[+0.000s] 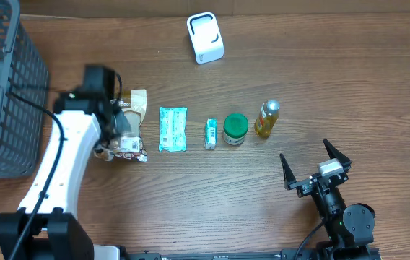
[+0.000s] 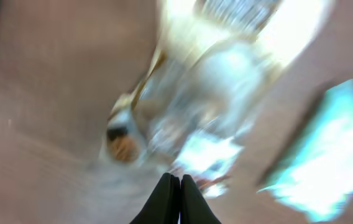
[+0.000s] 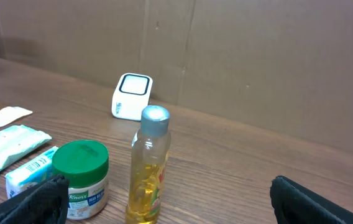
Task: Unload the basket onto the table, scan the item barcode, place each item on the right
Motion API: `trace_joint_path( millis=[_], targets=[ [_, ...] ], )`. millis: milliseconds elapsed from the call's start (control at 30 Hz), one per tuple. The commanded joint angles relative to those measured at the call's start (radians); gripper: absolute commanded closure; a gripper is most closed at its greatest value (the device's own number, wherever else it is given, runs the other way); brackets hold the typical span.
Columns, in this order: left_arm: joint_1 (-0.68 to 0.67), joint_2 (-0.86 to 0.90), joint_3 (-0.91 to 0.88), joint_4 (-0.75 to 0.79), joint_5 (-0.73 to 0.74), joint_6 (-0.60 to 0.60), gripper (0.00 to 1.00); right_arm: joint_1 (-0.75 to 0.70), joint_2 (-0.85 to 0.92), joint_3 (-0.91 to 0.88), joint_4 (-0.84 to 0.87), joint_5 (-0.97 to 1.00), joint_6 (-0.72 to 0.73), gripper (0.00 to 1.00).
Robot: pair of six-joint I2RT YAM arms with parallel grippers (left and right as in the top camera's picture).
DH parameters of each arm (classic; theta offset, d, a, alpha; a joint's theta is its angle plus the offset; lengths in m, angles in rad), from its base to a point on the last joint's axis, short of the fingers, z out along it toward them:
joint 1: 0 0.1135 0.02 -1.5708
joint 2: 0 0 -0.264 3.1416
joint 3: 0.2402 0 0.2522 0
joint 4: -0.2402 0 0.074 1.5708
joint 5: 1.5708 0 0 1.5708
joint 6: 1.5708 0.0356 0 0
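A row of items lies across the table's middle. A clear-and-beige snack packet [image 1: 131,130] lies at the left, and my left gripper [image 1: 120,121] hovers right over it. In the left wrist view the picture is smeared. The fingertips [image 2: 171,186] press together with nothing between them, and my left gripper [image 2: 179,180] is shut just short of the packet [image 2: 214,93]. The white barcode scanner [image 1: 205,37] stands at the back centre and shows again as the scanner [image 3: 132,95]. My right gripper [image 1: 313,165] rests wide open near the front right, empty.
Right of the packet lie a teal pouch [image 1: 172,128], a small tube [image 1: 210,134], a green-lidded jar [image 1: 234,129] and a yellow oil bottle [image 1: 266,119]. A grey mesh basket [image 1: 17,87] fills the far left. The bottle [image 3: 150,165] stands just ahead of my right gripper.
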Motion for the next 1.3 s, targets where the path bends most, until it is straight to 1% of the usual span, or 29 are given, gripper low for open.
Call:
trace_joint_path(
  millis=[0, 67, 100, 133, 167, 200, 233, 267, 867, 967, 1067, 1267],
  targets=[
    [0.005, 0.0, 0.124, 0.014, 0.044, 0.019, 0.92, 0.002, -0.008, -0.011, 0.004, -0.002, 0.0, 0.0],
    [0.005, 0.0, 0.148, 0.044, 0.043, 0.019, 0.89, 0.002, -0.008, -0.011, 0.004, -0.002, 0.0, 0.0],
    [0.005, 0.0, 0.151, 0.06, 0.043, 0.019, 0.82, 0.002, -0.008, -0.011, 0.004, -0.002, 0.0, 0.0],
    [0.005, 0.001, 0.15, 0.069, 0.043, 0.018, 0.68, 0.002, -0.008, -0.011, 0.004, -0.002, 0.0, 0.0],
    [0.004, 0.002, 0.15, 0.068, 0.044, 0.018, 0.49, 0.002, -0.008, -0.011, 0.004, -0.002, 0.0, 0.0],
    [0.004, 0.003, 0.148, 0.066, 0.045, 0.018, 0.36, 0.002, -0.008, -0.011, 0.004, -0.002, 0.0, 0.0],
    [0.004, 0.003, 0.146, 0.063, 0.045, 0.018, 0.11, 0.002, -0.008, -0.011, 0.004, -0.002, 0.0, 0.0],
    [0.003, 0.003, 0.146, 0.06, 0.045, 0.018, 0.0, 0.002, -0.008, -0.011, 0.004, -0.002, 0.0, 0.0],
    [0.003, 0.003, 0.146, 0.061, 0.044, 0.018, 0.0, 0.002, -0.008, -0.011, 0.004, -0.001, -0.004, 0.0],
    [0.003, 0.003, 0.146, 0.061, 0.044, 0.018, 0.01, 0.002, -0.008, -0.01, 0.011, 0.055, -0.053, 0.0],
    [0.003, 0.003, 0.146, 0.061, 0.044, 0.018, 0.0, 0.002, -0.008, -0.01, 0.022, 0.084, -0.052, 0.0],
    [0.003, 0.003, 0.146, 0.061, 0.044, 0.018, 0.0, 0.002, -0.008, -0.01, 0.112, 0.051, 0.023, 0.0]
  ],
)
